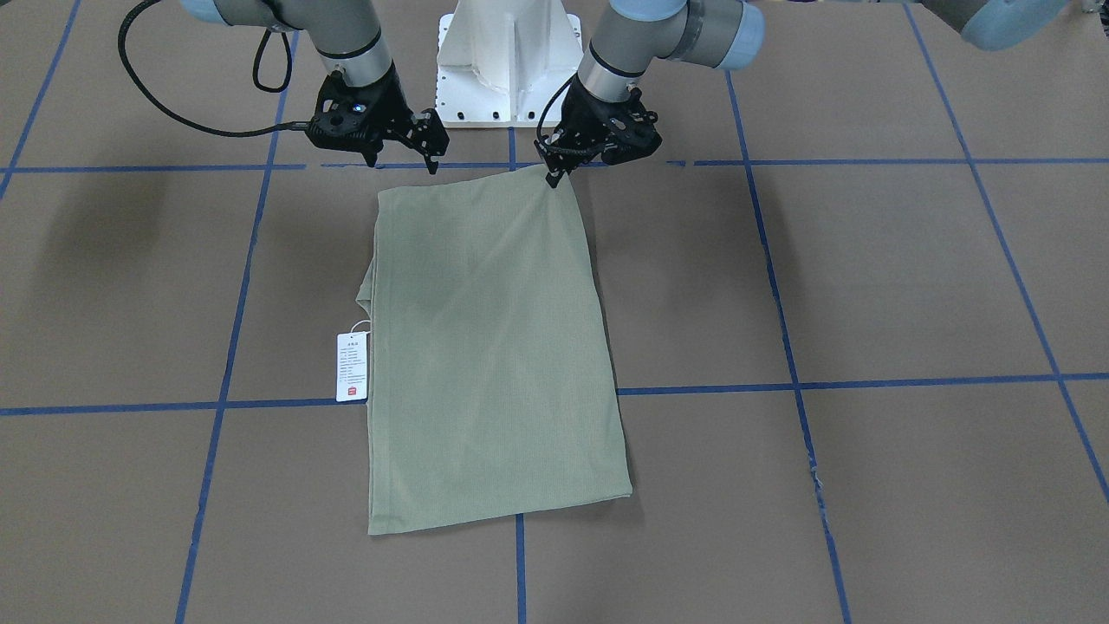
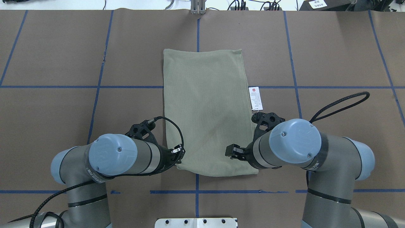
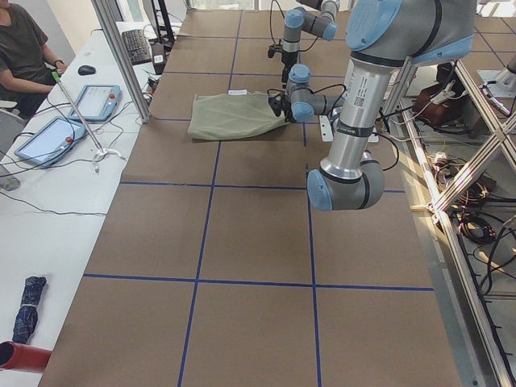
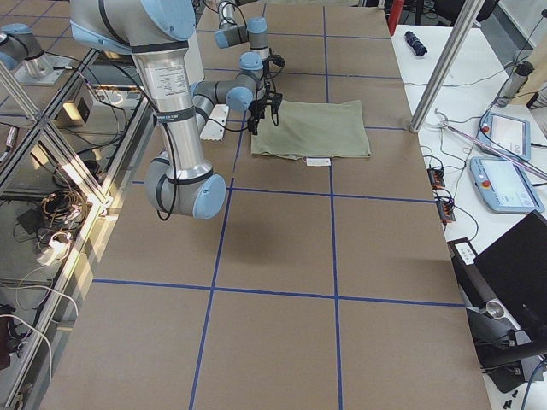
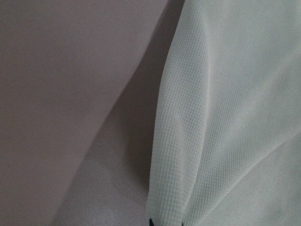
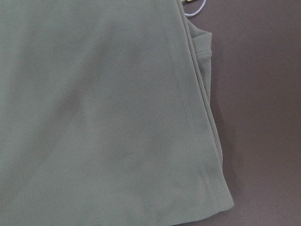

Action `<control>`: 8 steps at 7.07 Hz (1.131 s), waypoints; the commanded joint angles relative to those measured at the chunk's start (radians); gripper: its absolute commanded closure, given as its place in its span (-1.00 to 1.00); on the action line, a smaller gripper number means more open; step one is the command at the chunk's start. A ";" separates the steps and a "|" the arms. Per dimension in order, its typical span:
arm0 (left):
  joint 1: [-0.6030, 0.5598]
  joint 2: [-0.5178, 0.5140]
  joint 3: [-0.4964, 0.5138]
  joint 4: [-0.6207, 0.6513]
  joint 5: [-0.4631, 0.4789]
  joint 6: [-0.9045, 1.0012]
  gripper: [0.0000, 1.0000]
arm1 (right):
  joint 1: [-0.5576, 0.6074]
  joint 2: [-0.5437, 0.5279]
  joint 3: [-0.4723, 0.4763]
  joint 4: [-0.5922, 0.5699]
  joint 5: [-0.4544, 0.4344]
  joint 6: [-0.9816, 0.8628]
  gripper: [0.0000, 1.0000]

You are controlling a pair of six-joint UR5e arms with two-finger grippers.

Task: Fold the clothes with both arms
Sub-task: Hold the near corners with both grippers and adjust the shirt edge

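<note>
Tag: a white hang tag (image 1: 352, 367) on a white string lies flat on the table (image 1: 866, 277), just beside the shirt's long edge on the robot's right. It has a small red mark at one end and rows of print too small to read.
Shirt: the green shirt (image 1: 494, 347) is folded into a long rectangle in the middle of the table, its length running away from the robot. No logo or writing shows on the upper face.
Edges: the short near edge sits just past the blue tape lines (image 1: 866, 381) in front of the white base (image 1: 509, 69). On the tag side, stacked layers peek out along the long edge.
Room: wide bare table on both sides and beyond the far edge.
Left gripper: the left gripper (image 1: 553, 178) is at the shirt's near corner on the robot's left, jaws pinched on the cloth, which rises to them in a small peak.
Right gripper: the right gripper (image 1: 403, 163) hangs over the other near corner, jaws apart, holding nothing.
</note>
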 commanded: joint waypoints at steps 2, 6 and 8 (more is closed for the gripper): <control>0.001 -0.003 0.005 -0.001 0.000 0.001 1.00 | -0.049 -0.033 -0.041 0.059 -0.078 0.152 -1.00; 0.001 -0.005 0.005 -0.001 0.000 0.001 1.00 | -0.087 -0.043 -0.139 0.170 -0.107 0.177 -1.00; 0.001 -0.005 0.004 -0.001 0.000 0.001 1.00 | -0.094 -0.046 -0.141 0.170 -0.109 0.178 -1.00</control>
